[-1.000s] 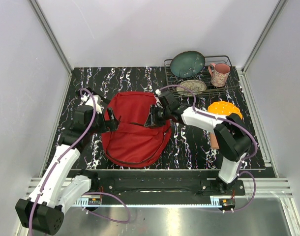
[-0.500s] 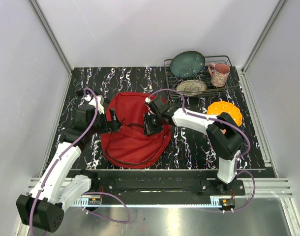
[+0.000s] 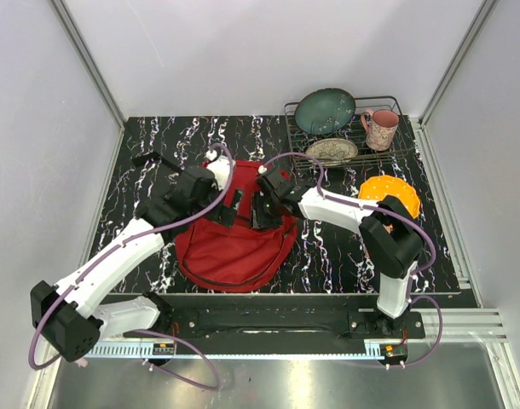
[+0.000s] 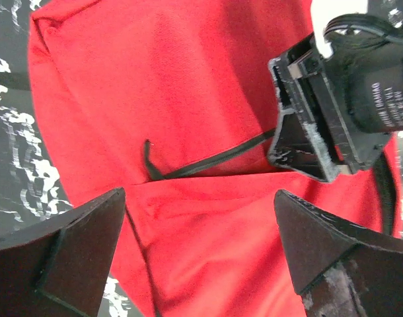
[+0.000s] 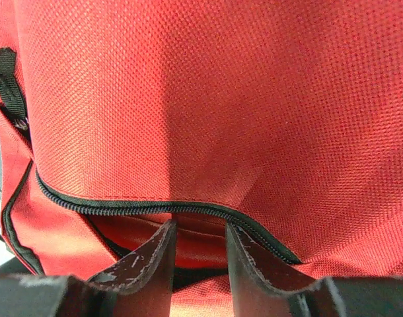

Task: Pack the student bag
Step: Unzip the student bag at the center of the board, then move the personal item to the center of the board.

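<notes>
On table (image 3: 328,256), limp red student bag (image 3: 234,243)

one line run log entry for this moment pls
left jaws: wide open, over student bag | right jaws: parted, tips at zip opening

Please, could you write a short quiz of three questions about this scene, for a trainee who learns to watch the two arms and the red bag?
1. True or false: the left gripper hangs open above the student bag, holding nothing.
2. Where does the pink mug stand? A. on the wire rack; B. inside the bag; C. between a gripper's fingers.
3. In the right wrist view, which part of the bag do the tips of the right gripper reach?
Key: 1 true; 2 A; 3 the black zip of its opening.
</notes>
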You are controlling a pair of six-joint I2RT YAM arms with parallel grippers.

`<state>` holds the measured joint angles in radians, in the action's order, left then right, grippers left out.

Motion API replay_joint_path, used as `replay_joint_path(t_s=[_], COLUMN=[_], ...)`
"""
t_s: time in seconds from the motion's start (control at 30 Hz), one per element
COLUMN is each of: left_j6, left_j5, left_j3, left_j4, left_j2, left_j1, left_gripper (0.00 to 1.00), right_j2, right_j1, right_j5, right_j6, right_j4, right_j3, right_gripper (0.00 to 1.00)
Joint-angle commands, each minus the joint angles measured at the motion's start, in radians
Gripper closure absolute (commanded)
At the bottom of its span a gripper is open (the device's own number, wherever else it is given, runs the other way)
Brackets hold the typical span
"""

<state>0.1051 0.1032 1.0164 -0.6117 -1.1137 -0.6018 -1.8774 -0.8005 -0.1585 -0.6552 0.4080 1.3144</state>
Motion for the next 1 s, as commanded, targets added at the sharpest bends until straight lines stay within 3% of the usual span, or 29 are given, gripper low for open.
replay_joint_path(t_s=[0.0,0.13,0.27,0.4,0.47,0.6,0.63,0.73,0.83,0.97], left_j6=[-0.205,-0.238,-0.294,-0.272,-0.219,-0.076,-0.052,0.048,0.131,0.169], left_j5=[0.196,0.165,0.095,0.144,0.164,0.083,0.064,0.02,-0.003,0.004], left_j3=[0.042,0.037,-0.059,-0.042,-0.012,-0.029,-0.03,-0.067,-0.081,-0.078], left_j4=[0.053,0.092,0.202,0.175,0.13,0.154,0.164,0.234,0.279,0.283], left_j2=[-0.038,-0.075,-0.086,-0.107,-0.104,-0.011,0.009,0.067,0.075,0.014], left_j1=[-0.042,-0.044,-0.044,-0.056,-0.062,-0.081,-0.091,-0.13,-0.182,-0.268], left_gripper=[0.01,0.01,0.01,0.01,0.01,0.01,0.01,0.01,0.01,0.01], right_j2=[0.038,0.063,0.102,0.156,0.242,0.486,0.6,0.839,1.056,1.259], right_j1=[0.023,0.049,0.092,0.122,0.133,0.17,0.19,0.211,0.216,0.268], right_j5=[0.053,0.028,-0.004,-0.012,0.04,0.227,0.306,0.414,0.622,0.74], right_j6=[-0.023,-0.053,-0.081,-0.115,-0.15,-0.202,-0.221,-0.247,-0.389,-0.53], right_j4=[-0.064,-0.109,-0.161,-0.202,-0.225,-0.216,-0.201,-0.189,-0.051,0.142], right_j3=[-0.052,-0.102,-0.174,-0.233,-0.288,-0.417,-0.47,-0.578,-0.642,-0.719], right_gripper=[0.58,0.58,0.58,0.58,0.52,0.28,0.16,0.03,0.0,0.0])
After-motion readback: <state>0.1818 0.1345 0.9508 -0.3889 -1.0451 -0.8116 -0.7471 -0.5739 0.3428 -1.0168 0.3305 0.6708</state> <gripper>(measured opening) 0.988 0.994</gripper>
